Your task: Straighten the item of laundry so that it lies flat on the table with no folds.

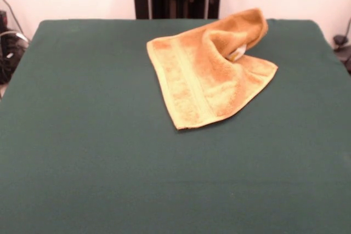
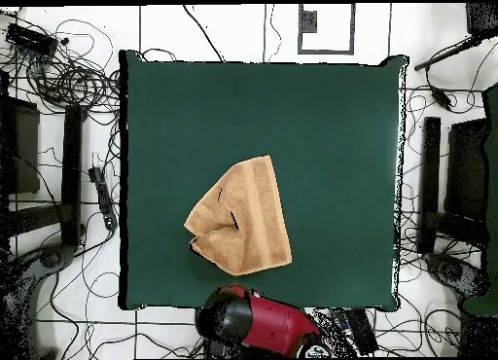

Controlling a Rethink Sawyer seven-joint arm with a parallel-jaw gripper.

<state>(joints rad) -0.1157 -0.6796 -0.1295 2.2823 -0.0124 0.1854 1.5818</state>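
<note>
Towel [image 1: 200, 78], golden-orange terry, one item: lies on the dark green tabletop [image 1: 82, 152] in the half nearer the robot's pedestal, roughly mid-width, with one corner folded over into a raised hump, a woven border band running along its flat edge, and a small white label [image 1: 237, 54] showing under the fold. Robot arm [image 2: 258, 322], red and black: drawn back at the pedestal edge of the tabletop, apart from the towel; the fingers are not visible in either view, so whether they are apart or together cannot be told.
</note>
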